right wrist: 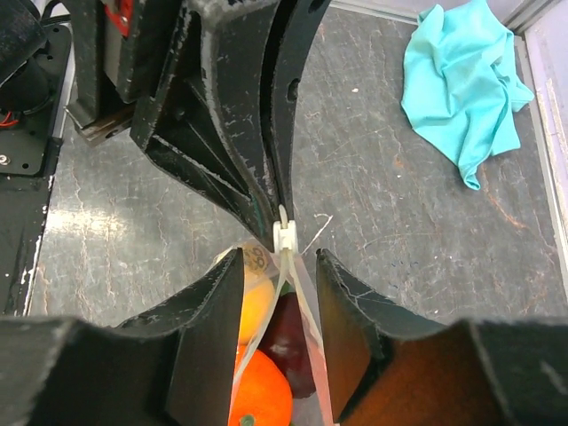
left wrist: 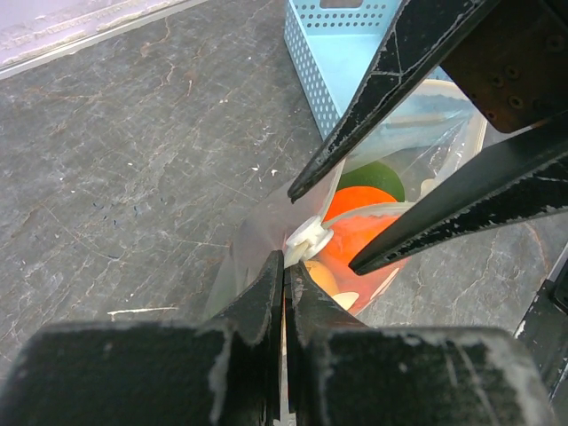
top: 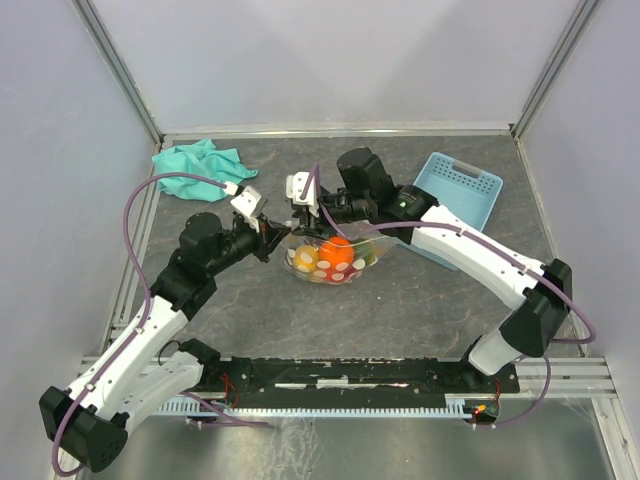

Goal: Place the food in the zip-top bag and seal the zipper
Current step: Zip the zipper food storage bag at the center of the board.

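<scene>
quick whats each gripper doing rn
left gripper: shut, pinching the top edge of the zip-top bag
right gripper: open, jaws on either side of the zipper, not clamped

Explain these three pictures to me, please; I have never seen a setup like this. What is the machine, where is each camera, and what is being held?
The machine is two white robot arms bolted at the near edge of a grey table. The wide view comes from a camera above and behind them. The other two views come from a camera on each wrist. On the table lie a teal cloth and a light-blue basket. Between the grippers is a clear zip-top bag with toy fruits inside. The left gripper is shut on the bag's zip edge, beside the white slider. The right gripper stands open, one finger on each side of that edge.
</scene>
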{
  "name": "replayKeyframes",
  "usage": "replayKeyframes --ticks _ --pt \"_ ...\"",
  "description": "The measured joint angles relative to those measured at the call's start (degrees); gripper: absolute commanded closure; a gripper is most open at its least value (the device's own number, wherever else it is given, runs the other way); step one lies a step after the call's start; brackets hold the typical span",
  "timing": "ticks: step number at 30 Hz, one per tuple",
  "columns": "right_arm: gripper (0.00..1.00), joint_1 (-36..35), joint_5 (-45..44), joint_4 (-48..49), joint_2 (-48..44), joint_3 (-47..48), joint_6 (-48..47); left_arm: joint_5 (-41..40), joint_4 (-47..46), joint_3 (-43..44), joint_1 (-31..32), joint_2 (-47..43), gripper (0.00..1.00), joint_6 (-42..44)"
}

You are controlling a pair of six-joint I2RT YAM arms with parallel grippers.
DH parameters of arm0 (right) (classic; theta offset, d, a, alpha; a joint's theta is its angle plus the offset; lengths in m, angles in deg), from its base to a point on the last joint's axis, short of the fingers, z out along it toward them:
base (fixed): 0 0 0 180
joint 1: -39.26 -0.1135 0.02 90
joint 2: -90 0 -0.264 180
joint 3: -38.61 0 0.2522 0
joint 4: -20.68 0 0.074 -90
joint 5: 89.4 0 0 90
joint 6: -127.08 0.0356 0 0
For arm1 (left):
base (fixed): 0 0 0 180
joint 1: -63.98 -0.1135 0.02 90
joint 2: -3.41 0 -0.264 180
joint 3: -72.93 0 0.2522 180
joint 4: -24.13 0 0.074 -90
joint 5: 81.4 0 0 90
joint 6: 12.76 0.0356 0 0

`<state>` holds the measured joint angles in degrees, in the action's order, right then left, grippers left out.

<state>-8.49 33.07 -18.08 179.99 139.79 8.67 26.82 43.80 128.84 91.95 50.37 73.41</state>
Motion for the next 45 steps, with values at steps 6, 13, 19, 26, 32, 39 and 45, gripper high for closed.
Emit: replayKeyframes --ticks 6,13,19,26,32,39,45 --pt "0.64 -0.1 0.3 0.5 1.3 1.7 -1.0 0.4 0.0 0.1 0.0 0.0 0.97 0.0" --pt "0.72 -0.3 1.4 0.5 2.9 2.9 -1.5 0.4 0.0 0.2 0.0 0.2 0.97 0.0" --pt "0.98 -0.3 1.9 -1.3 3.8 4.2 -2.3 0.1 0.2 0.2 -0.2 0.2 0.97 0.0" --pt "0.98 -0.4 -0.9 -3.9 3.7 4.7 -4.1 -4.5 0.7 0.2 0.2 0.1 0.97 -0.5" --pt "0.98 1.1 -4.2 -6.3 0.9 2.7 -4.5 -9.4 1.1 0.2 0.2 -1.0 0.97 -3.4" --pt "0.98 5.3 -8.2 -10.5 -7.2 -3.3 -4.4 -15.8 1.4 0.2 0.1 -1.7 0.97 -6.2" --pt "0.98 8.5 -11.2 -13.4 -13.8 -7.3 -4.0 -19.8 1.8 0.2 -0.8 -0.8 0.97 -8.8"
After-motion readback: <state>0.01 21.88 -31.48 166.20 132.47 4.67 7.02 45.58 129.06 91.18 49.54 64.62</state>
